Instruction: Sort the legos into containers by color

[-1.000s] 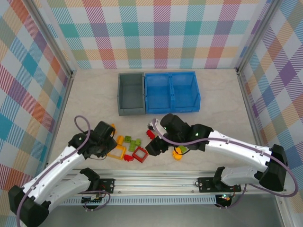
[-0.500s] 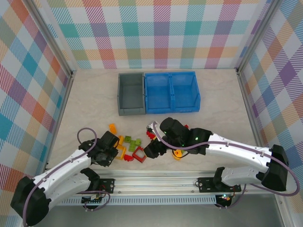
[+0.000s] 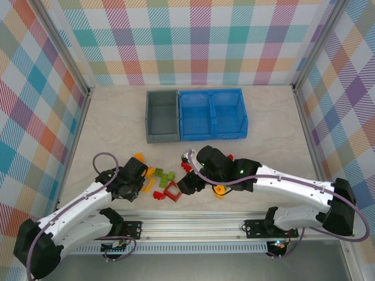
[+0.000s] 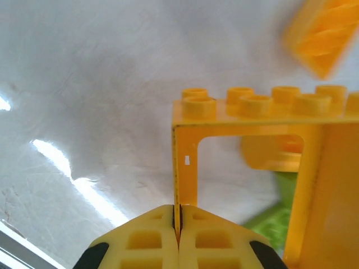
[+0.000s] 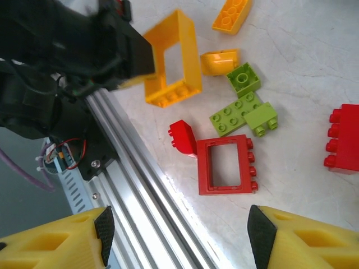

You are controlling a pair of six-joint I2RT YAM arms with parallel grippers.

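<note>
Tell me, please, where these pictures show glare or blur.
Left wrist view: white glare streaks lie on the table at lower left; the orange brick at top right is blurred, while the yellow frame is sharp. Right wrist view: the metal rail shines brightly and the red frame is sharp. Top view: even light, with only soft shadows.

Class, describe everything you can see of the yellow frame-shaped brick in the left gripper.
The yellow frame brick is glossy orange-yellow plastic, a thin rectangle with an open middle and round studs along one side. The left gripper is shut on one narrow side, clamping that edge. It sits at the left end of the brick pile, near the front of the table. Whether it touches the table is unclear.
</note>
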